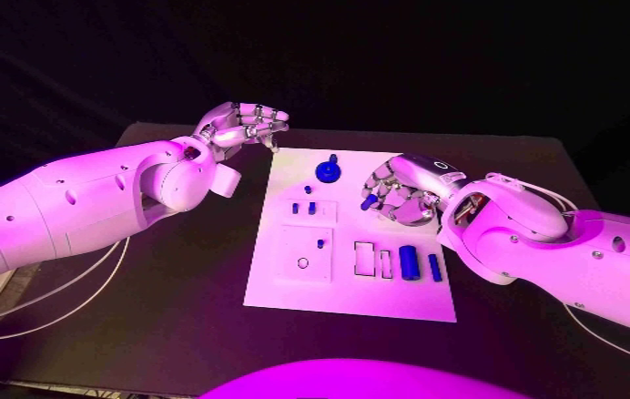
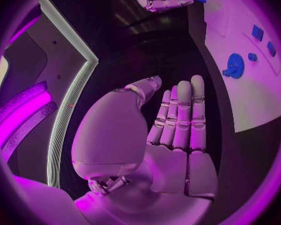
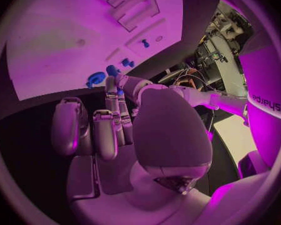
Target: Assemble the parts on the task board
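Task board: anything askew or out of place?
Nothing stands out. The board lies flat on the table, blue parts seated or lying on it. Right robot hand is over the board; left robot hand is beyond its corner.

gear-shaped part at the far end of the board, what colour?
Blue. The gear-shaped part shows best in the left wrist view, against the white task board.

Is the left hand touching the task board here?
Apart. The left wrist view shows the left hand open over dark table, with a clear gap to the task board.
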